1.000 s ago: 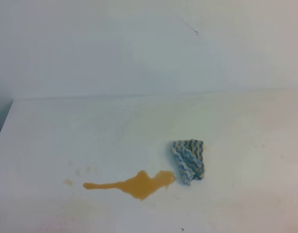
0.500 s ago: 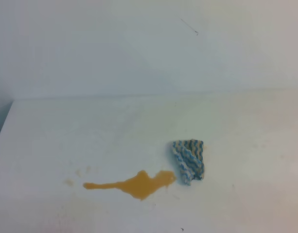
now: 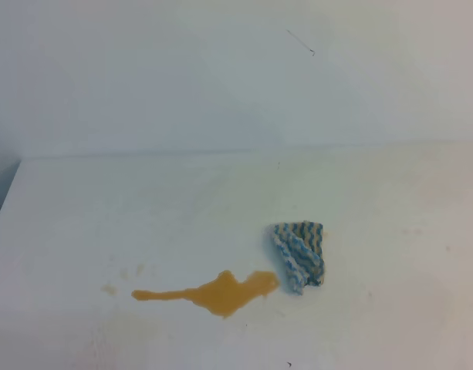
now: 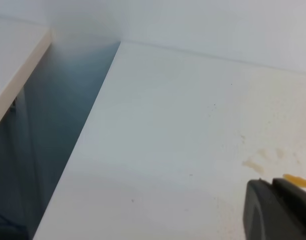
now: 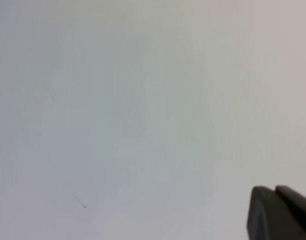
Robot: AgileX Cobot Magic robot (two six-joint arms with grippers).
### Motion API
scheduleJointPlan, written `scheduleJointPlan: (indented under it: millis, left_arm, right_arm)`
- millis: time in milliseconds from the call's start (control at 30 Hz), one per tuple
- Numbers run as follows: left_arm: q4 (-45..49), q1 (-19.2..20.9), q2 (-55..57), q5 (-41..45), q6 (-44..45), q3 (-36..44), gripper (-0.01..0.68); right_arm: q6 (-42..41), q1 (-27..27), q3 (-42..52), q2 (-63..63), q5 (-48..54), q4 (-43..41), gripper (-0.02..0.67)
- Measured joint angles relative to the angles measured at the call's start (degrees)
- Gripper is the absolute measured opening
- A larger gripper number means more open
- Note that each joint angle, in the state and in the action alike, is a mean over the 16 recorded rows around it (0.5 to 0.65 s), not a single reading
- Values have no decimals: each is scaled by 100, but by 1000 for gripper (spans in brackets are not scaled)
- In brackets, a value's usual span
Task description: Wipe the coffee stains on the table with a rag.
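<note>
The coffee stains (image 3: 221, 293) are an amber puddle with a thin tail running left, at the front middle of the white table (image 3: 143, 208). Faint tan specks (image 3: 109, 289) lie to its left. The blue-and-white rag (image 3: 300, 254) lies crumpled just right of the puddle, touching its right end. Neither gripper shows in the exterior high view. In the left wrist view my left gripper (image 4: 272, 184) is a dark tip at the bottom right, fingers together, near the stain's tail (image 4: 297, 180). In the right wrist view my right gripper (image 5: 275, 189) is shut and faces the blank wall.
The table's left edge (image 4: 100, 107) drops into a dark gap beside another white surface (image 4: 13, 55). A pale wall (image 3: 236, 77) rises behind the table, with a small dark mark (image 3: 311, 52) on it.
</note>
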Motion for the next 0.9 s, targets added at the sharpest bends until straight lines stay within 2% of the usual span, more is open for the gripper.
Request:
scheduleJointPlan:
  millis: [333,633,767,900]
  left_arm:
    - [-11,0,-10,-6,0,16,1]
    - [-16,0,-10,-6,0,16,1]
    - [-16,0,-10,-6,0,16,1]
    - [-16,0,-10,-6,0,16,1]
  right_arm:
    - [-14,0,-4,0,-747,544,-4]
    - [-14,0,-150,0,-1460,587,-4]
    - [-25,0,-436,2,-1419,567,-4]
    - [-63,0,-898,12,-970,546,-4]
